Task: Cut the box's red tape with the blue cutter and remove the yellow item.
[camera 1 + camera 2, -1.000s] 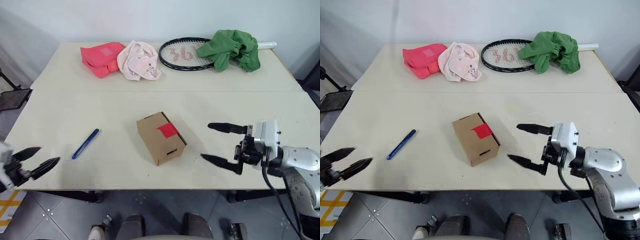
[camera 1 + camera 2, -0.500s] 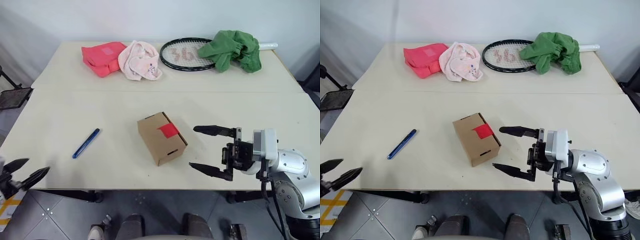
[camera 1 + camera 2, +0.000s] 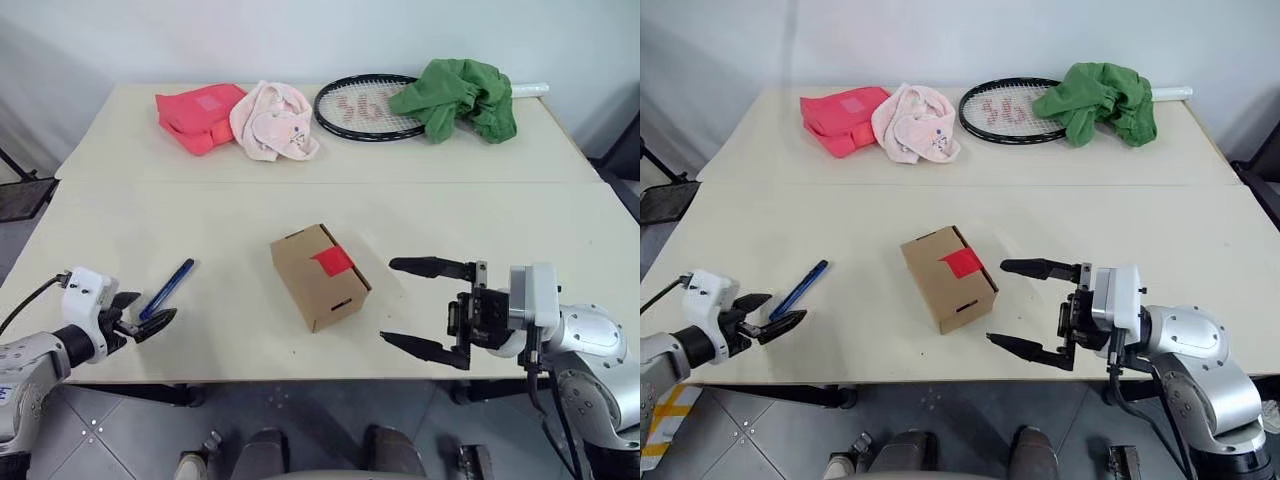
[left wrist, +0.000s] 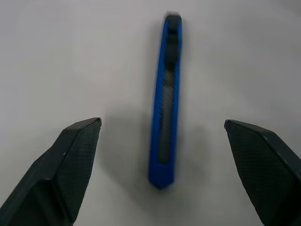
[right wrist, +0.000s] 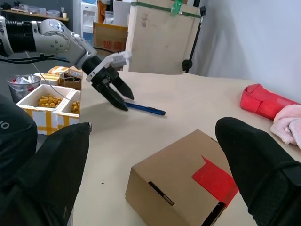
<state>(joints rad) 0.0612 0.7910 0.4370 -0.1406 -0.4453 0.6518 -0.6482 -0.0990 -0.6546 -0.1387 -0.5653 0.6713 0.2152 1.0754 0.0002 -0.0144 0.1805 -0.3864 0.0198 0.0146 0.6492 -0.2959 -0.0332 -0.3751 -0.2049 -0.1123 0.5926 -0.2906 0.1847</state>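
Our left gripper (image 3: 146,320) hovers spread just over the near end of the blue cutter (image 3: 168,288), while our right gripper (image 3: 418,308) gapes beside the taped box (image 3: 318,277).

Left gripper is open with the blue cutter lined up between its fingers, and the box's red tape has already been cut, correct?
Not quite. The red tape is uncut, still stuck across the lid edge of the closed box, as the left eye view shows. The rest holds: the left gripper is open with the blue cutter lined up between its fingers.
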